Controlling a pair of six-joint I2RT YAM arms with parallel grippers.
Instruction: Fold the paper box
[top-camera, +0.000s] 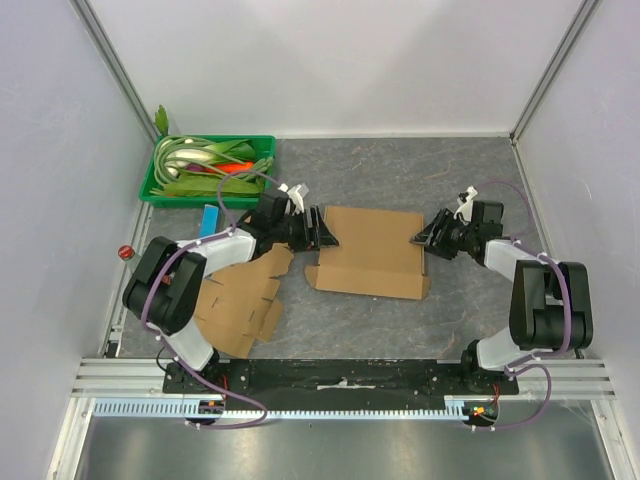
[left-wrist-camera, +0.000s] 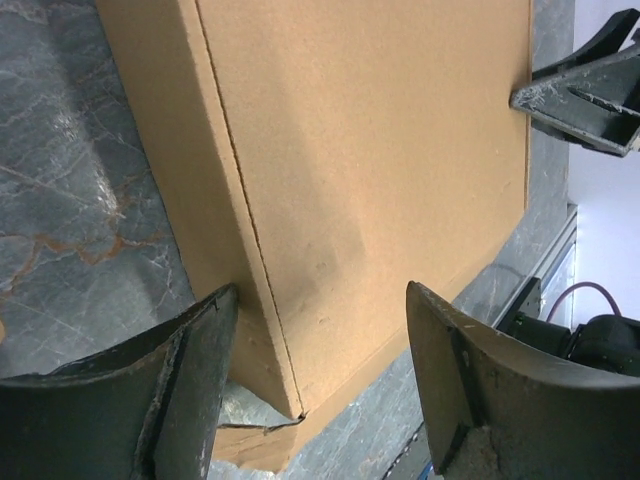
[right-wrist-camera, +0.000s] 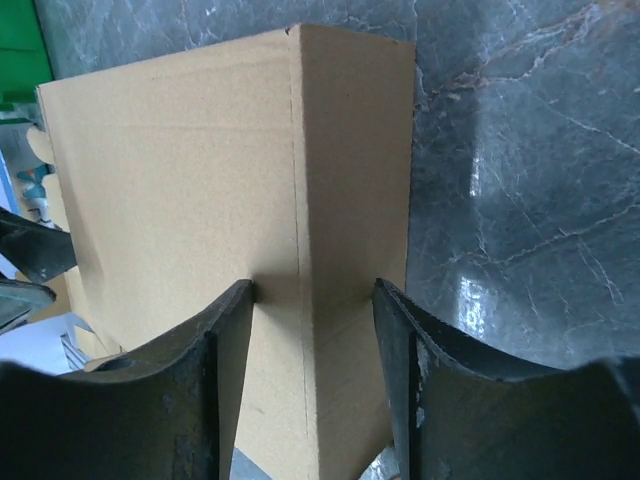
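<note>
Left jaws stand wide apart at the left end of the paper box (top-camera: 372, 250), with a corner of it sitting between them. One finger (left-wrist-camera: 195, 380) is close against the box's side wall. The other hangs over the top face and does not look to press on it. Right jaws are set narrower, either side of a creased fold at the box's right end, both fingers against the cardboard; whether they really pinch it I cannot tell. The box lies in the middle of the grey counter (top-camera: 400, 170), between the two arms, brown and partly folded. Beside the left arm (top-camera: 200, 262) a flat cardboard blank (top-camera: 240, 305) lies on the counter. A green tray (top-camera: 190, 200) holding green things sits at the far left corner.
</note>
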